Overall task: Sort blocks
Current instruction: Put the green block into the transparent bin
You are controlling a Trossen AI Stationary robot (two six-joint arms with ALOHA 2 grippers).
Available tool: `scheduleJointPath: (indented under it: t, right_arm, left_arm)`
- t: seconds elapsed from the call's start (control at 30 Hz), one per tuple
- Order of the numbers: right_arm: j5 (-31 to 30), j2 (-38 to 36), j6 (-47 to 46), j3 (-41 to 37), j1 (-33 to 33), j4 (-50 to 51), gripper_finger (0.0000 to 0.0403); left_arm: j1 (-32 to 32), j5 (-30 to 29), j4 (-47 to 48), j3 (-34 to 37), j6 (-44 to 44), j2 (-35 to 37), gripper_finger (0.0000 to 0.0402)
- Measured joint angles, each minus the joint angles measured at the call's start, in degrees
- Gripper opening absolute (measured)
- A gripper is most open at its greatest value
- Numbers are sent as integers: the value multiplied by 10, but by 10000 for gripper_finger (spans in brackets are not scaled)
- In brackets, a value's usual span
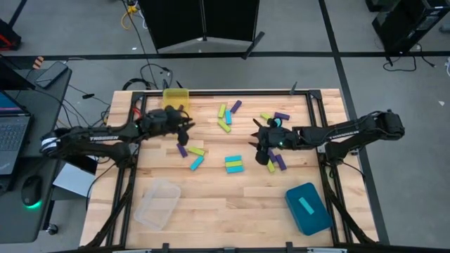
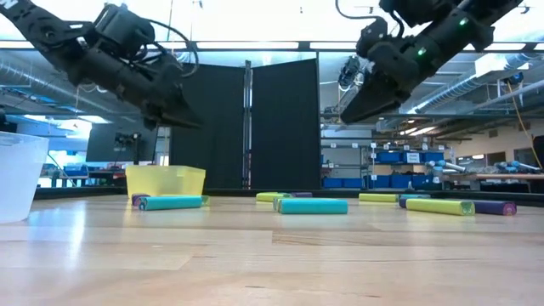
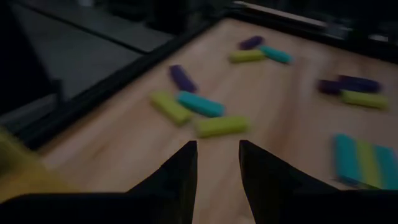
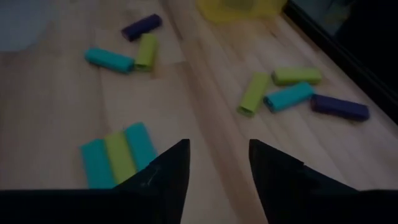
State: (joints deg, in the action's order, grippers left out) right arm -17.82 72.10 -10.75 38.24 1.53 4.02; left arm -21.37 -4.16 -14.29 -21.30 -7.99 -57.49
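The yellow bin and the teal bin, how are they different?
The yellow bin sits at the table's far edge near the left arm; the teal bin sits at the near edge on the right arm's side. The teal bin holds one cyan block; in the yellow bin none shows. Both are open-topped boxes.

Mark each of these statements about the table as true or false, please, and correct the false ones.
1. The yellow bin stands at the table's far edge. True.
2. The teal bin is empty. False: one cyan block lies inside it.
3. The left tool holds a purple block. False: its fingers are open with nothing between them.
4. Three blocks lie side by side near the table's middle, cyan, yellow-green, cyan. True.
5. The right tool rests on the wood. False: it hangs above the table, open.
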Motion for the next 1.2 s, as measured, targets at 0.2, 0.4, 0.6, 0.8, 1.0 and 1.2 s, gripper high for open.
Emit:
scheduleJointPath:
  t: [0.2,0.4,0.6,0.8,1.0,1.2]
  right_arm:
    - [66,0,-78,0,132,55,136]
    - [114,0,-39,0,251,100,140]
    - [169,39,-3,5,320,122,169]
    - [168,129,28,75,349,180,203]
    - [157,217,71,176,361,241,226]
    - [155,292,99,242,378,302,231]
  left_arm:
    - [67,-1,-26,0,-14,0,127]
    - [98,-1,-66,0,-15,-15,127]
    - [107,23,-105,0,-15,-47,127]
    - [107,77,-145,0,-15,-79,127]
    - [107,79,-144,0,-17,-87,127]
    - [107,79,-141,0,-17,-87,127]
